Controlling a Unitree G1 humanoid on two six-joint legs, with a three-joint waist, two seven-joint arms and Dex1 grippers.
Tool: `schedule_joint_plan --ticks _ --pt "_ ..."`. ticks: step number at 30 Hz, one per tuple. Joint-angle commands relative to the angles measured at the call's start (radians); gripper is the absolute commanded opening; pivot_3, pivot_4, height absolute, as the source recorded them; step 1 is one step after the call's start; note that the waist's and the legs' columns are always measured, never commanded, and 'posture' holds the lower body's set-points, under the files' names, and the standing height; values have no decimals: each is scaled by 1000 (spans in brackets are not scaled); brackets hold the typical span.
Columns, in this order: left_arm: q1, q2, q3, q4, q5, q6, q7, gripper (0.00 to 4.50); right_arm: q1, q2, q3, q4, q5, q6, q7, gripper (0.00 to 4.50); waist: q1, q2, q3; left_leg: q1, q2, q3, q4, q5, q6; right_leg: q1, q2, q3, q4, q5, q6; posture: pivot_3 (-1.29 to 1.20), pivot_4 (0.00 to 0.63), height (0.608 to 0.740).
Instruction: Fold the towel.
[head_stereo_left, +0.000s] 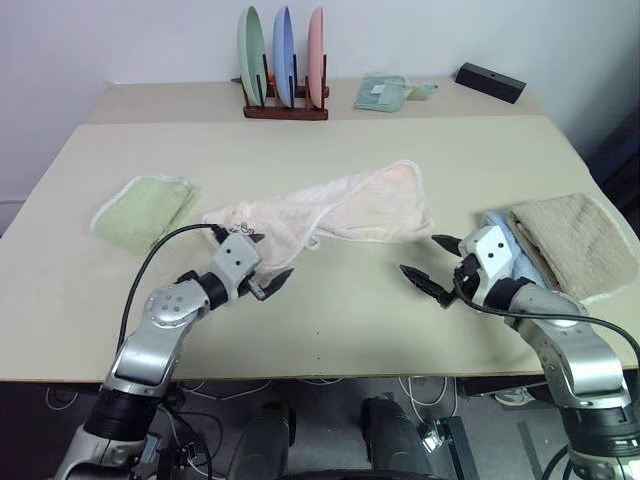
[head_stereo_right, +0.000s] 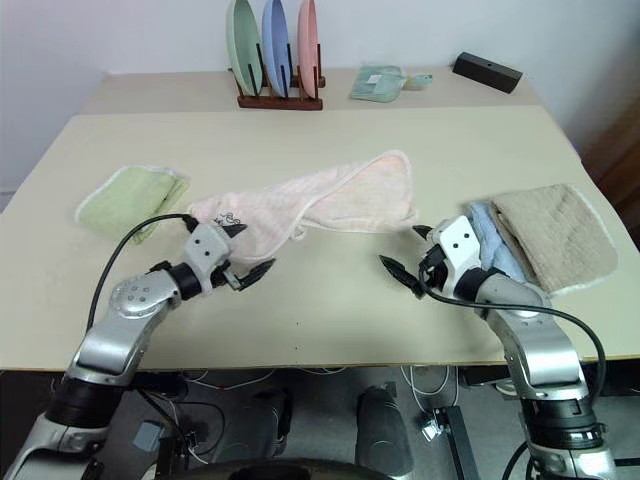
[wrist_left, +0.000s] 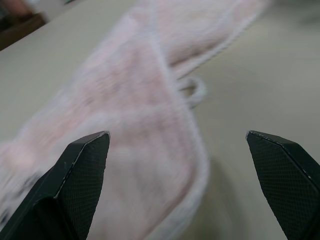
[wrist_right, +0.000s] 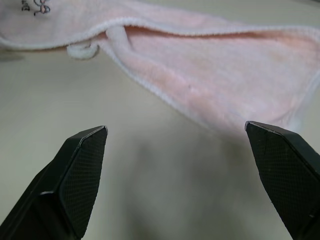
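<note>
While the towel (head_stereo_left: 330, 212) lies rumpled mid-table, unfolded, between our arms, we hold our left gripper (head_stereo_left: 262, 268) and right gripper (head_stereo_left: 433, 262) with jaws apart, empty; all folding remains

In the left wrist view we see the towel (wrist_left: 145, 125) blurred, its weave and nearest edge unclear, and it runs off the frame's top and left. The dark logo (wrist_right: 35, 7) at the upper left of the right wrist view is cut by the top edge, so we cannot read it.
</note>
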Motion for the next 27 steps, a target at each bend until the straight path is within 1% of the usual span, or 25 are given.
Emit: schedule_joint_plan --ticks 1,3,5,9,13,16,17,19,22,26,27 --pt "-38 45 -68 10 68 -4 -59 4468 19 5 -11 -46 -9 -16 -19 4500 -4 0 0 0 0 0 0 0 0 0 0 0 0 0 0 0 150 740" --pt "-49 67 -95 20 109 10 -64 4468 17 13 -1 -54 -15 -15 -34 4500 -9 0 0 1 0 0 0 0 0 0 0 0 0 0 0 0 150 740" --pt "-57 64 -88 24 120 41 -49 4468 13 17 3 -59 -16 -10 -41 4500 -6 0 0 1 0 0 -1 0 0 0 0 0 1 0 0 0 150 740" --pt "-37 82 -39 -11 99 149 -37 4468 12 14 6 -52 -19 -16 -44 4500 -7 0 0 1 0 0 0 0 0 0 0 0 1 0 0 0 150 740" --pt "-22 96 -15 6 104 189 -23 4468 8 16 18 -49 -25 -17 -48 4500 -9 0 0 2 0 0 -1 0 0 0 0 0 1 0 0 0 150 740" --pt "-27 76 11 14 78 239 -8 4468 -1 19 26 -47 -30 -17 -49 4500 -8 0 0 2 0 0 0 0 0 0 0 0 1 0 0 0 150 740" --pt "-28 71 16 15 67 246 -9 4234 -5 21 28 -44 -31 -17 -50 4500 -8 0 0 2 0 0 0 0 0 0 0 0 1 0 0 0 150 740" --pt "-28 71 14 12 59 245 -15 3627 -12 23 33 -39 -35 -19 -50 4500 -8 0 0 2 0 0 0 0 0 0 0 0 1 0 0 0 150 740" --pt "-18 69 17 7 53 248 -4 2172 -19 26 34 -41 -40 -17 -52 4500 -7 0 0 2 0 0 0 0 0 0 0 0 1 0 0 0 150 740" --pt "-12 71 39 21 52 233 17 41 -12 24 30 -44 -41 -20 -51 4500 -8 0 0 2 0 0 0 0 0 0 0 0 1 0 0 0 150 740" --pt "-15 74 45 27 53 224 23 14 -11 24 30 -45 -42 -21 -52 4500 -7 0 0 2 0 0 0 0 0 0 0 0 1 0 0 0 150 740"
